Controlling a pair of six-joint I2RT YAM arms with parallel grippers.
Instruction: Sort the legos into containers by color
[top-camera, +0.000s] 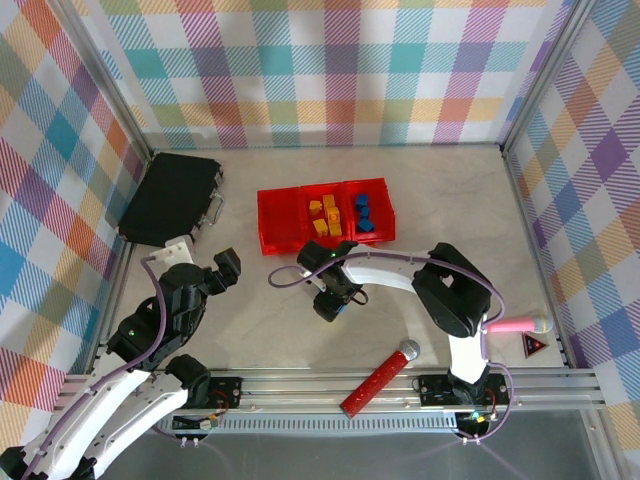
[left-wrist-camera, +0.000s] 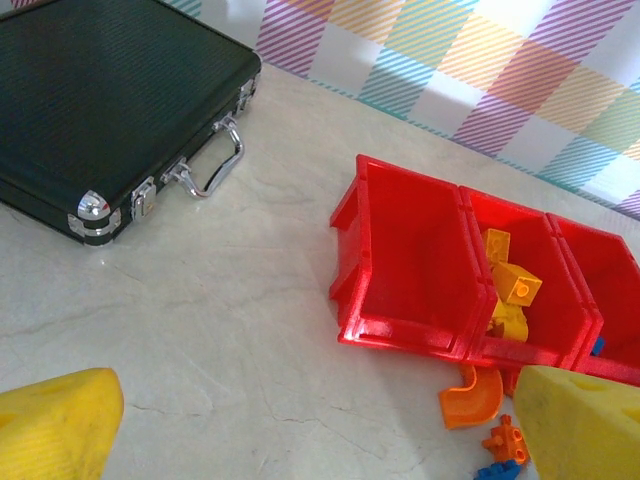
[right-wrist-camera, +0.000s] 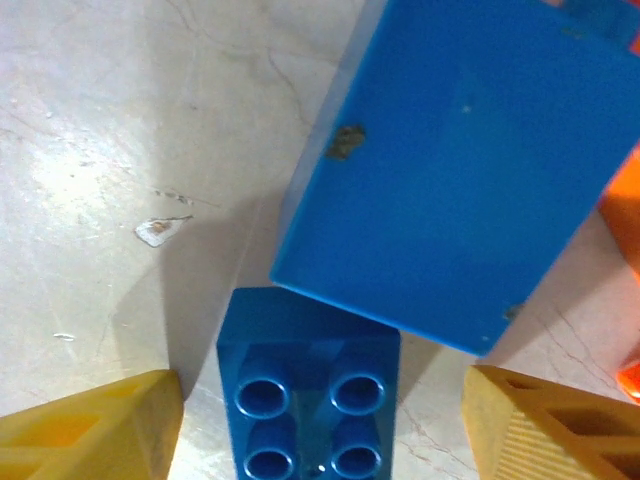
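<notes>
Your right claw (right-wrist-camera: 325, 420) stands released. Its fingers are either side of a small blue brick (right-wrist-camera: 310, 385) that lies studs up on the surface (right-wrist-camera: 90, 150), and they touch neither flank. A larger blue brick (right-wrist-camera: 460, 170) lies just beyond, perhaps touching it. This looks like the pick step for a blue piece. Clench squarely, lift clear of the neighbour, then carry it to the containers (left-wrist-camera: 400, 250), whose right-hand bin holds blues. Your left claw (left-wrist-camera: 315, 430) hangs wide open and empty. You'll find no legible writing on the bricks, the bins or the black case (left-wrist-camera: 100, 100).
</notes>
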